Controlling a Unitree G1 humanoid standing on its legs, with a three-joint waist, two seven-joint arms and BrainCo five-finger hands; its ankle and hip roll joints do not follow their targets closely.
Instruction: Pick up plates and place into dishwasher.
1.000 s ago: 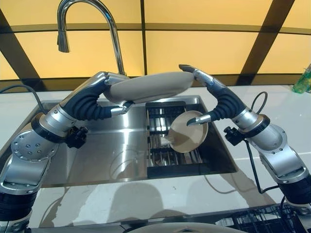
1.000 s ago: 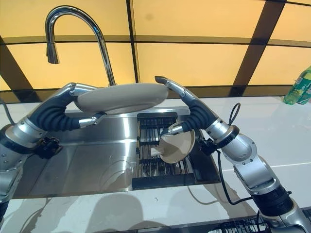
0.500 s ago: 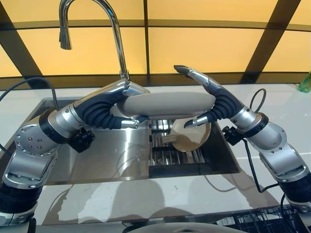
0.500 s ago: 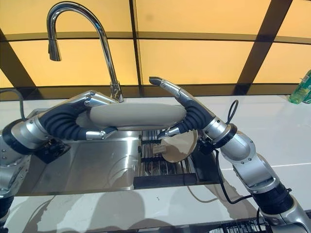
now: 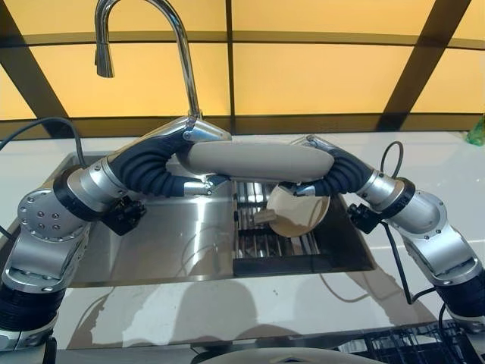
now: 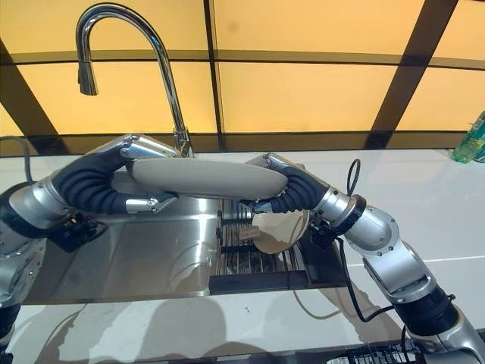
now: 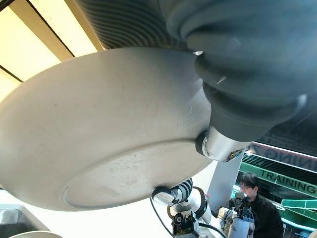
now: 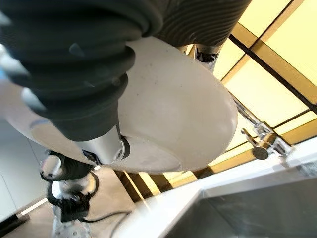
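- Nearest to us, a pale counter (image 5: 227, 311) runs along the front edge of the sink, with a dark wire rack (image 5: 409, 350) showing at its near right corner.
- Beyond the counter we see a steel sink (image 5: 151, 243), sunk into the worktop, its left half a bare basin.
- In the right half of the sink sits a dark slotted rack (image 5: 254, 243), and a beige plate (image 5: 297, 214) leans tilted on its edge in that rack.
- Above the sink, raised clear of it, we hold a larger beige plate (image 5: 258, 161) between both hands, seen nearly edge-on and lying roughly level.
- Our left hand (image 5: 198, 155) grips the plate's left end above the sink: fingers curl over the top rim while the thumb presses underneath. The left wrist view shows the plate's underside (image 7: 99, 144) filling the space against the hand.
- Our right hand (image 5: 317, 163) wraps the plate's right end, directly above the leaning plate in the sink, with fingers bent over the rim and the thumb below. The right wrist view shows the plate (image 8: 183, 114) pressed into the palm.
- Behind the sink a tall curved steel faucet (image 5: 178, 45) rises from the rear rim, its spout hanging over the left basin.
- Behind the faucet stands a wall of amber panels (image 5: 318, 68) divided by dark bars.
- Far right of the sink, a green bottle (image 6: 471, 140) stands on the worktop.
- In the left wrist view a person (image 7: 252, 206) in dark clothing stands in the distance.
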